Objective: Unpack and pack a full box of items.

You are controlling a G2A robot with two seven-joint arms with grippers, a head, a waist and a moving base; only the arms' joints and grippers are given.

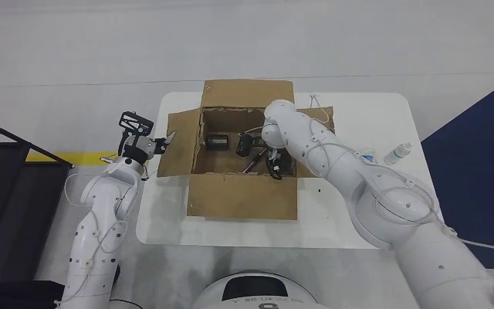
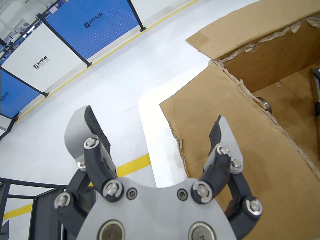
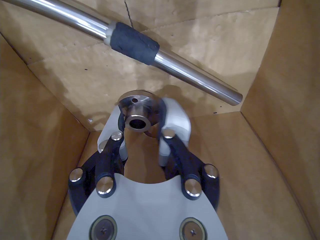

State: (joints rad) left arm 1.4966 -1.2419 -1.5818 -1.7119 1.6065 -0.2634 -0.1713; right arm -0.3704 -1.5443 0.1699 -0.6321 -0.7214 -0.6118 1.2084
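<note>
An open cardboard box stands in the middle of the white table. My right gripper is down inside it. In the right wrist view the right gripper has a finger on each side of a small flanged metal bushing on the box floor and is shut on it. A shiny steel rod with a black wrap lies just beyond. My left gripper hangs open beside the box's left flap; the left gripper holds nothing.
One dark item lies in the left part of the box. A small white bottle stands on the table's right side. All the box flaps are folded outward. A black rack stands left of the table.
</note>
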